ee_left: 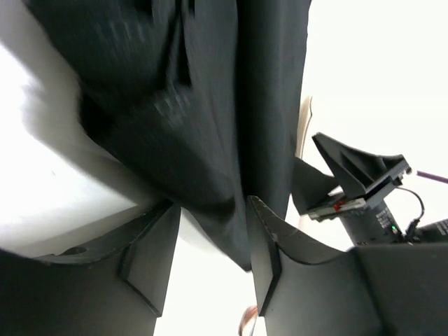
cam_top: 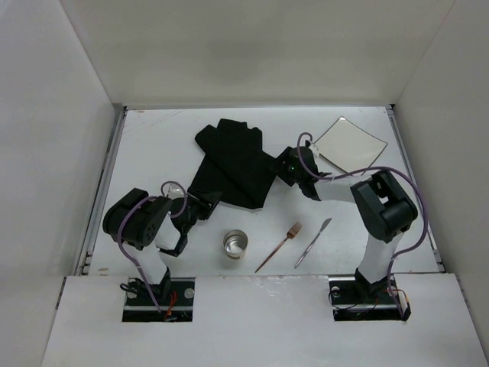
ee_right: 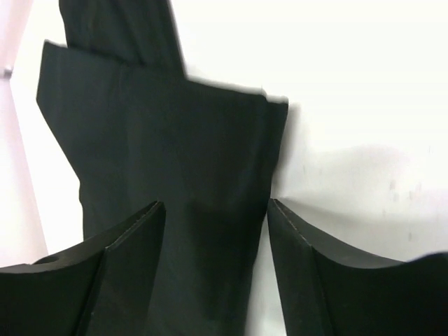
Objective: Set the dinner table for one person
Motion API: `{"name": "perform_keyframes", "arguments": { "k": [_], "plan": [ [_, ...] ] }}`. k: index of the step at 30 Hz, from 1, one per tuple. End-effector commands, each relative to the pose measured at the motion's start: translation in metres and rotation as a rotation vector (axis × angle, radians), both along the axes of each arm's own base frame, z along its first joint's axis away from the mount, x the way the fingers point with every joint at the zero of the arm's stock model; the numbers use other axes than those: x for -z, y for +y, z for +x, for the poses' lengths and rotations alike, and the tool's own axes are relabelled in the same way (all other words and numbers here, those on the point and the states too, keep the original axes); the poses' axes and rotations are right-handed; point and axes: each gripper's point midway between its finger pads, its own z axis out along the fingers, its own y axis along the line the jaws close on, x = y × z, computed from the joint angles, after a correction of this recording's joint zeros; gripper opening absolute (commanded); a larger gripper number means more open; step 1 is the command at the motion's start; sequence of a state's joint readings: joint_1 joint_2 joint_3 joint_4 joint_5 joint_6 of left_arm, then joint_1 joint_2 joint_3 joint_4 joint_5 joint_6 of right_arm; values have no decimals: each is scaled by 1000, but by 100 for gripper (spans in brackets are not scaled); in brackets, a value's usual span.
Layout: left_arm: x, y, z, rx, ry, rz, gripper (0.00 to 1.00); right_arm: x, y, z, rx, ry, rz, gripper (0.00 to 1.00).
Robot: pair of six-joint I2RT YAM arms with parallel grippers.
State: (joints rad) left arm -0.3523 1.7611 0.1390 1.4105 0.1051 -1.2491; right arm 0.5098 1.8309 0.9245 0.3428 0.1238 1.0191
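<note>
Two spread tools, one limp black cloth.
My left tool straddles its 7 o'clock corner, right tool its 3 o'clock edge; I'd pinch corners over the rigid counter.

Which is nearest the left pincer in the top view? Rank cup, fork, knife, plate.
1. Cup, right of the left pincer, toward the near edge.
2. Fork, further right.
3. Knife, right of the fork.
4. Plate, far right corner.
</note>
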Motion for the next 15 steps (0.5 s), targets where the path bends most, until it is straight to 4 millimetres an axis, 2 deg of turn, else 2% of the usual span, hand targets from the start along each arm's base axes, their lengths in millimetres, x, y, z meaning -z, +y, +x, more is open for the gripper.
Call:
{"name": "perform_keyframes", "arguments": {
  "k": [1,8,13,15],
  "plan": [
    [43,39,-7,-91,109,214,43,-6,-1,20,27,-11,16,63],
    [42,69,10,-183,131,452,47,0,-3,31,31,14,56,57],
    [18,82,12,-224,107,638,50,2,-8,29,31,17,50,57],
    [15,87,10,-232,131,670,51,3,-5,30,19,20,55,55]
  ]
}}
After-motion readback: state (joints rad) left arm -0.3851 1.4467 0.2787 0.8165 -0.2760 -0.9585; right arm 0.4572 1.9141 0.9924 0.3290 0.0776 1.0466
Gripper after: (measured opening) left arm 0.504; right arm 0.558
